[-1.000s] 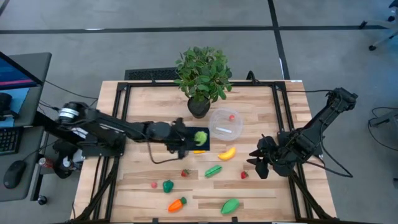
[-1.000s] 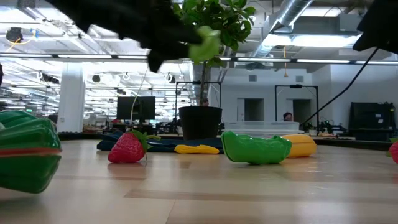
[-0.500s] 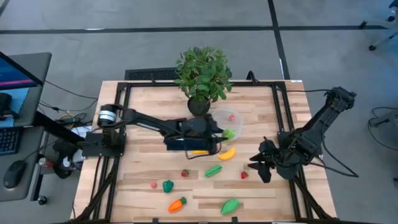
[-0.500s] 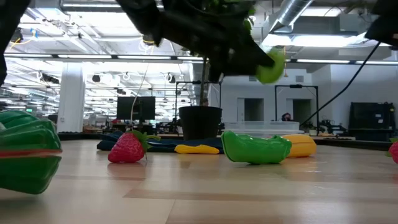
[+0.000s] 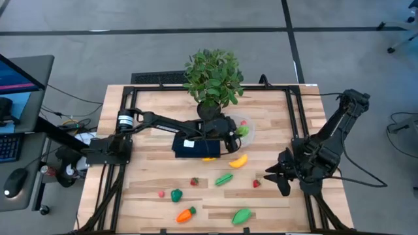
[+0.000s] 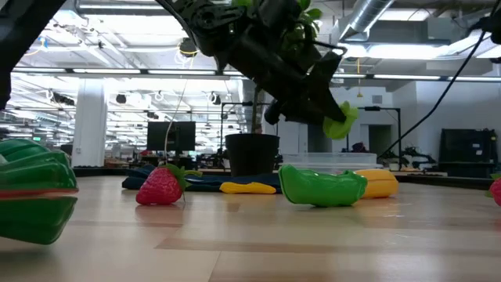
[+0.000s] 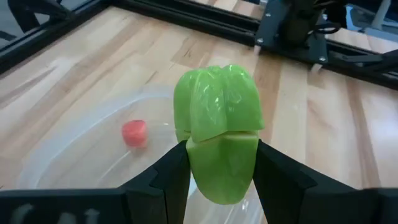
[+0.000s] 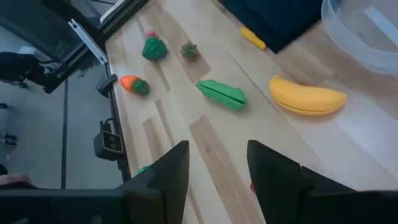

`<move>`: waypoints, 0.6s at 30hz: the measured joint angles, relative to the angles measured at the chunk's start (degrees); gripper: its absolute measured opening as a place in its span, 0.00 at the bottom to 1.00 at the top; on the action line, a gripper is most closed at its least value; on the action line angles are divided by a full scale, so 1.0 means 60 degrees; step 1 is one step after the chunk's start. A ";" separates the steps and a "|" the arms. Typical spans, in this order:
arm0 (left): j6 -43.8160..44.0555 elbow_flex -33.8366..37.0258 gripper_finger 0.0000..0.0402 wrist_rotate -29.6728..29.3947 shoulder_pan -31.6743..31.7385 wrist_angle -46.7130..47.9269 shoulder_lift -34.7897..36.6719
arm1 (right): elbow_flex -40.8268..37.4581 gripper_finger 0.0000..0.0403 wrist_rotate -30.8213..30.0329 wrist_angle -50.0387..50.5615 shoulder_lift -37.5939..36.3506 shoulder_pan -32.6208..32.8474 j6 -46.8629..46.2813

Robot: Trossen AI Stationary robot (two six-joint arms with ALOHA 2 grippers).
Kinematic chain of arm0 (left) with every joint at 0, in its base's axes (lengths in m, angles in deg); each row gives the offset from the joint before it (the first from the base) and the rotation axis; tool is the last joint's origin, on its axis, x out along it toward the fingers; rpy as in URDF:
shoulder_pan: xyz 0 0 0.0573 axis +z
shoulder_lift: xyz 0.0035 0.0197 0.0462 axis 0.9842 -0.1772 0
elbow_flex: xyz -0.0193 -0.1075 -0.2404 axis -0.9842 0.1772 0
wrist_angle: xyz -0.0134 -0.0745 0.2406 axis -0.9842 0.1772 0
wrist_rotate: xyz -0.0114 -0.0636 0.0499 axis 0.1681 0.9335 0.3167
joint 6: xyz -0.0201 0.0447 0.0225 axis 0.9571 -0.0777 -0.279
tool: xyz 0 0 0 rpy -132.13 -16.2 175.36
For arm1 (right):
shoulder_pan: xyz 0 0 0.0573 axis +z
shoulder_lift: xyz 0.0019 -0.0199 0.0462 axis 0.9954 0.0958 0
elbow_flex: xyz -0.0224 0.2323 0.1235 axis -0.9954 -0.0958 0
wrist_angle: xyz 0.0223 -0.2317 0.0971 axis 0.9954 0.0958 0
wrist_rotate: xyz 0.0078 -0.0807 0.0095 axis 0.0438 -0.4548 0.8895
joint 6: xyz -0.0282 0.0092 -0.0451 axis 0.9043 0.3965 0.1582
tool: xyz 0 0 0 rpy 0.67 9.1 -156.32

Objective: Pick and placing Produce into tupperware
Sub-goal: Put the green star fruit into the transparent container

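Note:
My left gripper (image 7: 219, 163) is shut on a light green toy vegetable (image 7: 217, 124) and hovers over the round clear tupperware (image 5: 230, 138), which rests on the table beside the plant pot. A small red berry (image 7: 134, 133) lies inside the tupperware. In the low view the green piece (image 6: 341, 122) hangs above the container. My right gripper (image 8: 217, 168) is open, in the air over the table's right side near a red strawberry (image 5: 257, 183). A banana (image 5: 238, 160), a green pod (image 5: 224, 179) and a carrot (image 5: 186, 213) lie on the table. My left gripper pinches the light green vegetable between its two fingers (image 7: 177, 171), one on each side of its end nearest the wrist (image 7: 221, 177). The fingers reach in from the table's left, slanting down. The piece is lifted clear above the tupperware's inside.
A leafy potted plant (image 5: 212, 81) stands just beyond the tupperware. A dark blue rectangle (image 5: 189, 147) lies under my left arm, with a yellow piece (image 5: 209, 158) at its near edge. More produce lies along the near half: a strawberry (image 5: 194, 181), a green pepper (image 5: 176, 194), a green piece (image 5: 241, 216).
My left arm has swung toward the table's right, from above the blue rectangle to above the tupperware, carrying the green vegetable with it and staying shut on it. My right gripper has drifted a little toward the near edge.

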 joint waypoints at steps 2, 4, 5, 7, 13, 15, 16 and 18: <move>0.0000 -0.0004 0.36 -0.0007 0.0035 0.0039 0.0007 | 0.0001 0.38 0.0000 0.0000 0.0000 0.0000 0.0000; -0.0072 -0.0004 0.36 -0.0019 0.0038 0.0207 0.0007 | 0.0001 0.38 0.0000 0.0000 0.0000 0.0000 0.0000; -0.0159 -0.0004 0.36 -0.0036 0.0040 0.0283 0.0007 | 0.0001 0.38 -0.0002 0.0000 0.0000 0.0000 0.0000; -0.0351 -0.0004 0.36 -0.0080 0.0033 0.0402 0.0008 | 0.0000 0.38 -0.0004 0.0004 0.0000 -0.0004 0.0000; -0.0778 0.0000 0.36 -0.0150 0.0033 0.1405 0.0015 | 0.0000 0.38 -0.0004 0.0000 0.0000 -0.0004 -0.0004; -0.0845 0.0000 0.36 -0.0219 0.0033 0.1580 0.0015 | 0.0001 0.38 -0.0004 0.0004 0.0000 -0.0004 -0.0005; -0.0849 0.0000 0.36 -0.0277 0.0033 0.1651 0.0015 | 0.0001 0.38 -0.0004 0.0000 0.0000 -0.0004 -0.0007; -0.0846 0.0000 0.36 -0.0325 0.0033 0.1688 0.0015 | 0.0003 0.38 -0.0004 0.0000 0.0000 -0.0004 -0.0007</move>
